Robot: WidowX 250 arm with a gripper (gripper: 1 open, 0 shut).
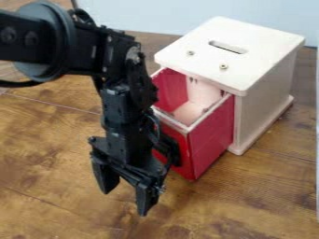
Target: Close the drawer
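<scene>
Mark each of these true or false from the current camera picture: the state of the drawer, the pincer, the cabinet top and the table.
1. The red drawer is pulled out of the cream-white cabinet. True.
2. The pincer is clamped shut on the drawer's handle. False: its fingers stand apart, pointing down at the table in front of the drawer, holding nothing.
3. The cabinet has a slot in its top. True.
4. The drawer is full of objects. False: the pale inside that shows looks bare.
5. The cabinet stands on a wooden table. True.
6. The arm is behind the cabinet. False: it is in front of the drawer, hiding most of the handle.
</scene>
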